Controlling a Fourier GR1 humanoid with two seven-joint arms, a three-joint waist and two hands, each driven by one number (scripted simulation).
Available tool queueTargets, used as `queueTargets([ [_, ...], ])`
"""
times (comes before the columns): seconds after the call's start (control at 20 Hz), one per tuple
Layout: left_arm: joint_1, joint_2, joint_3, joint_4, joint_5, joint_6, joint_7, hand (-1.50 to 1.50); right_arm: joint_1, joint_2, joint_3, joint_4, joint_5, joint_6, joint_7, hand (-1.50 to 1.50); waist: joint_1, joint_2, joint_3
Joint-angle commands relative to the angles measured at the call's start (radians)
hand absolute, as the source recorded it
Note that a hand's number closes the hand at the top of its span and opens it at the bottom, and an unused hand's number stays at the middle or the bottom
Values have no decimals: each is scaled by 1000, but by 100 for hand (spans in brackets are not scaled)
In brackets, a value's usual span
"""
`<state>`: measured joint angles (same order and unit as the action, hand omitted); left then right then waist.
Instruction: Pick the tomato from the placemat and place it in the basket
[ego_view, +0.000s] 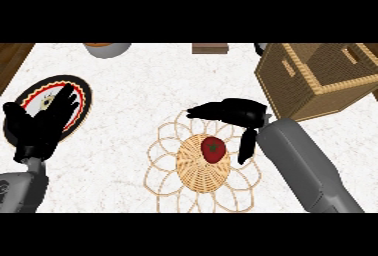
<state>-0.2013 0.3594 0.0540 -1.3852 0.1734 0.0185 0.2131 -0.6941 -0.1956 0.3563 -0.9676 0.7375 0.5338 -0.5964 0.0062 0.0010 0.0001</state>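
A red tomato (213, 149) with a green stem lies on the woven round placemat (201, 165) at the middle of the counter. My right hand (238, 115) hovers just above and right of the tomato, fingers stretched left and thumb hanging down beside it, not closed on it. The wicker basket (325, 82) stands at the back right, open at the top. At the left edge my left hand (40, 122) rests open, fingers up, over a round plate.
A round plate (81, 92) with a black and red rim lies at the left. A grey bowl (107, 48) and a brown block (210, 48) sit at the counter's far edge. Wood floor shows past the counter's left edge.
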Motion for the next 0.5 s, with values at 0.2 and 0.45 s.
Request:
queueTargets([
  [0.2,-13,-8,35,11,-18,-24,7,0,46,1,15,-24,32,17,-93,-150,-3,0,0],
  [0.45,-63,-21,48,50,-50,-29,-12,0,77,-6,18,-36,96,-34,-70,-150,-5,0,0],
])
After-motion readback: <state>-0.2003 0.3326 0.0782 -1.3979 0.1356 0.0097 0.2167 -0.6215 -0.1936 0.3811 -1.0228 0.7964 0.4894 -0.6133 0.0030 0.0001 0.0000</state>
